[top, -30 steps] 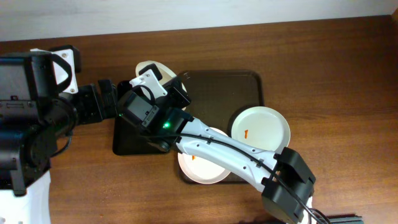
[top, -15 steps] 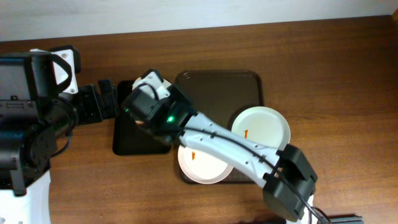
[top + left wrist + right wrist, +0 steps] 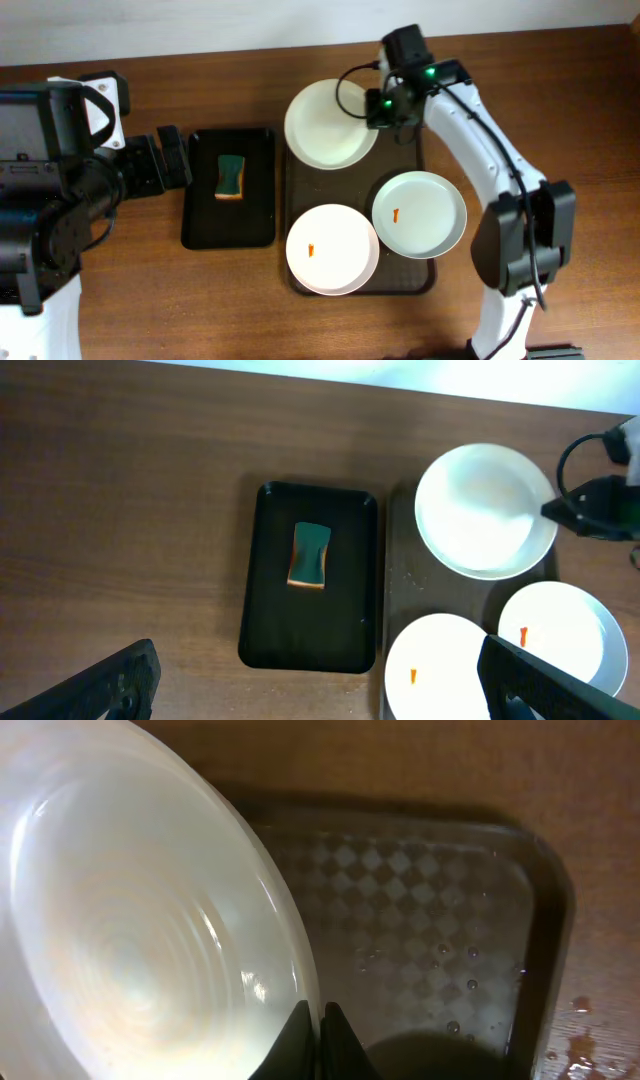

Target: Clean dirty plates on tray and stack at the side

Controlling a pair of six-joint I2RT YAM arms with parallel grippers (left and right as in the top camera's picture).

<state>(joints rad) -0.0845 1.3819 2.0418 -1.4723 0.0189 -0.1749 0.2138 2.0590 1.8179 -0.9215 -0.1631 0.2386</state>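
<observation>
Right pincer [image 3: 374, 108] clamped on the right rim of the clean plate [image 3: 326, 124], upper centre of frame, at the tray's [image 3: 335, 188] top-left corner. Smeared plate [image 3: 332, 250] lower centre and second smeared plate [image 3: 420, 213] just right of it, both on the tray. Left pincer [image 3: 172, 160] spread open at left over the counter [image 3: 560, 90], empty.

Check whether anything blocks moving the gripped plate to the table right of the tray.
Nothing visible does. The right gripper pinches the plate by its rim over the tray's far end; only the right arm itself crosses the table right of it.
</observation>
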